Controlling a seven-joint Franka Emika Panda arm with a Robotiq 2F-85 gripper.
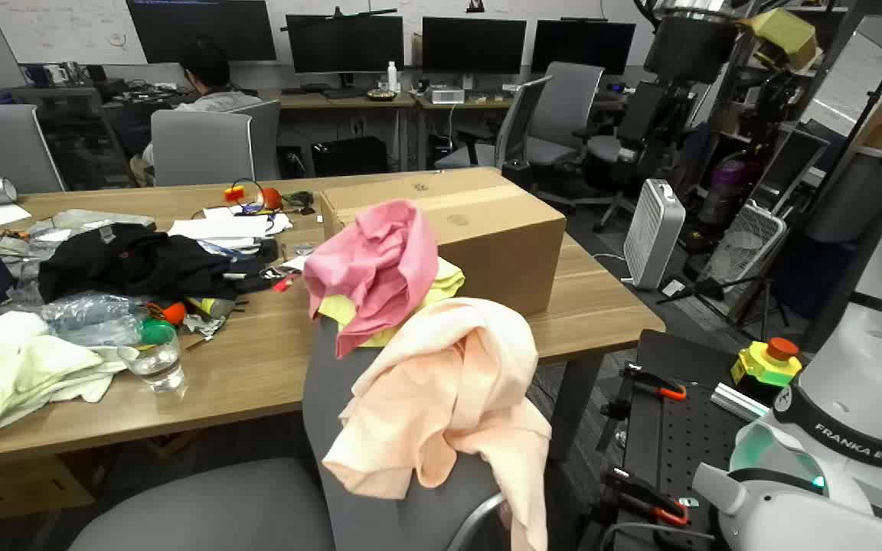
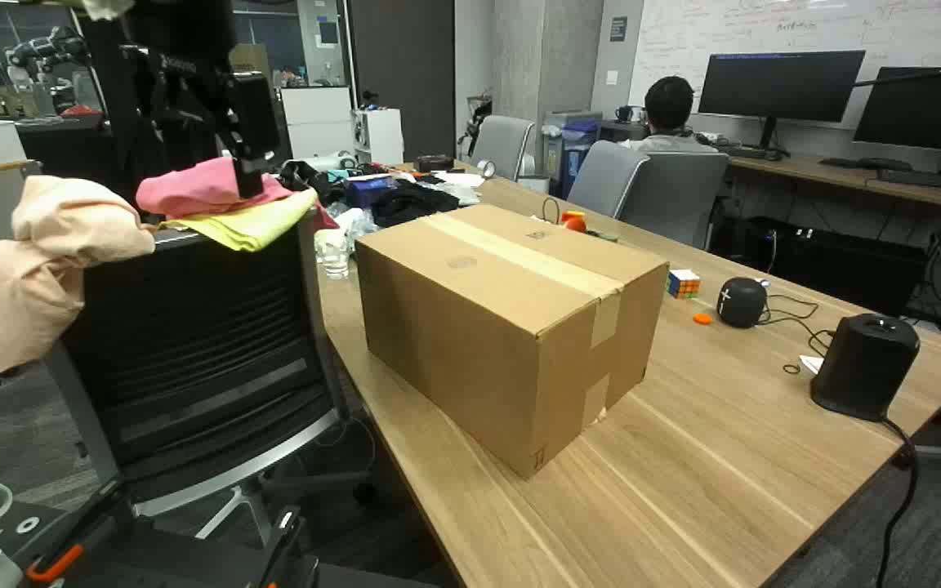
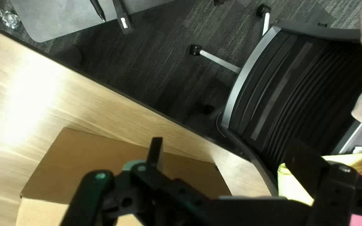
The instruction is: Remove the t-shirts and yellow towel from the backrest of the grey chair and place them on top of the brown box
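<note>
1 brown box [image 2: 503, 335] stands taped closed, its contents hidden; the pincer [image 3: 226, 146] is spread apart.

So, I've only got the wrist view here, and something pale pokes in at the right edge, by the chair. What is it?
Observer: A peach cloth, draped over one top corner of the chair's backrest.
Operator: Ah! And the pink at the bottom right?
Observer: In both exterior views that's a pink cloth, bunched up on top of the yellow towel.
Operator: Is anybody in the room with it?
Observer: Yes, a dark-haired person sits beyond the table.
</note>
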